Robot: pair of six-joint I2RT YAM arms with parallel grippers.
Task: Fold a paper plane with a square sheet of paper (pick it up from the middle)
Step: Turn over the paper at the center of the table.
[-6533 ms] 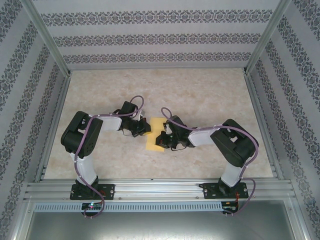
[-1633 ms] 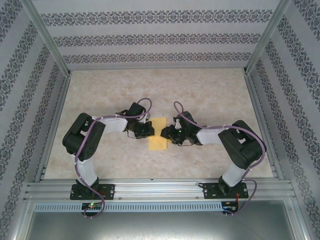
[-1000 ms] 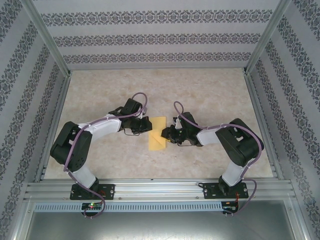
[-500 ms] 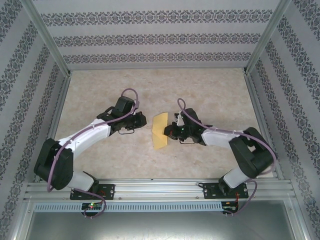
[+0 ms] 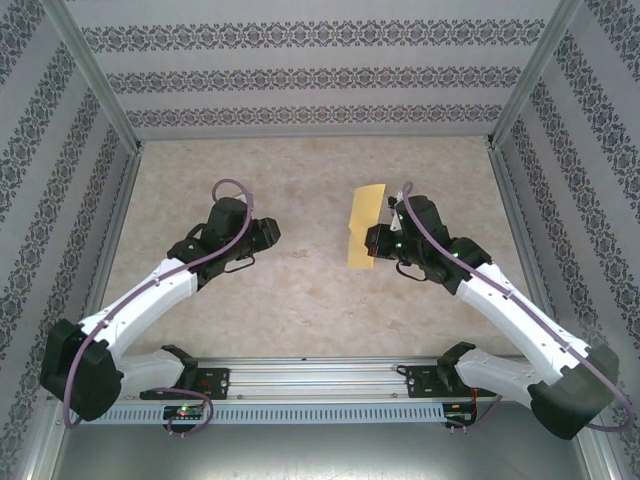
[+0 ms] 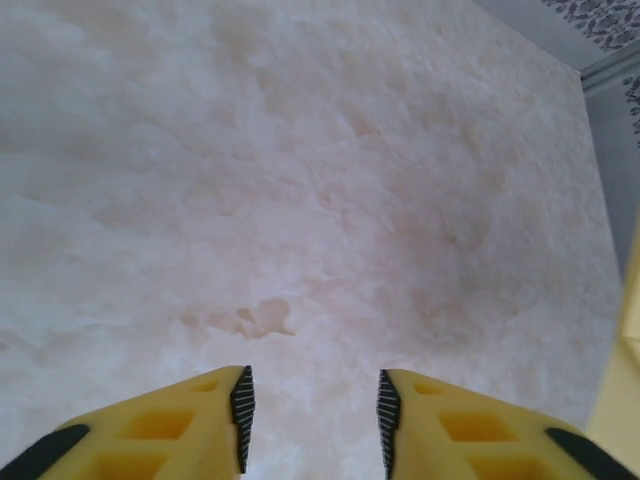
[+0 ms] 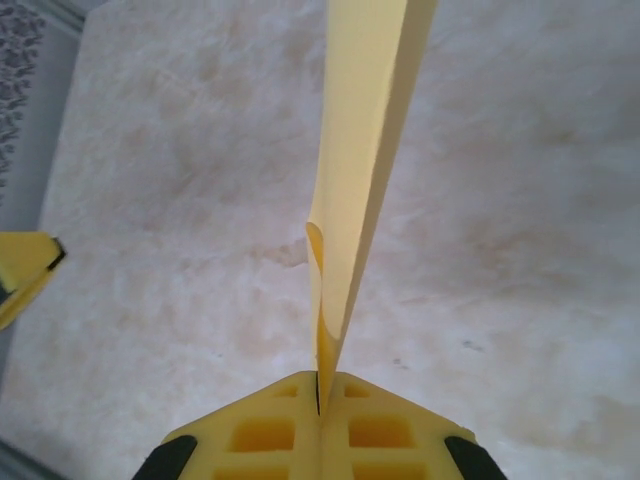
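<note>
The yellow sheet of paper point(image 5: 363, 225) is seen right of centre over the table point(image 5: 300, 310), folded into a narrow strip with a kink partway along. It is gripped partway along its right long edge, and paper reaches past the fingers toward both the far wall and the near rail. In the right wrist view the sheet of paper point(image 7: 360, 150) is seen almost edge-on: two layers are spread slightly at the far end and brought together to a thin line at the fingers, with a small curl of paper just above the pinch. It appears to be carried above the marbled surface point(image 7: 150, 150) rather than laid flat on it.

The right gripper point(image 5: 373, 240) is pressed together on that edge. In its own camera the right gripper point(image 7: 320, 385) is shown with both yellow pads squeezed flat against the paper, and no gap is left between them.

The left gripper point(image 5: 266, 234) is found well apart from the paper, out on the left half of the table. In the left wrist view the left gripper point(image 6: 312, 410) is seen with its fingers spread. Nothing is held between them, and bare tabletop point(image 6: 300, 150) is seen through the gap.

Both white arms are stretched out low from the near rail, with purple cables looped along them. The workspace is bounded by metal framing and patterned wall panels point(image 5: 320, 75).
</note>
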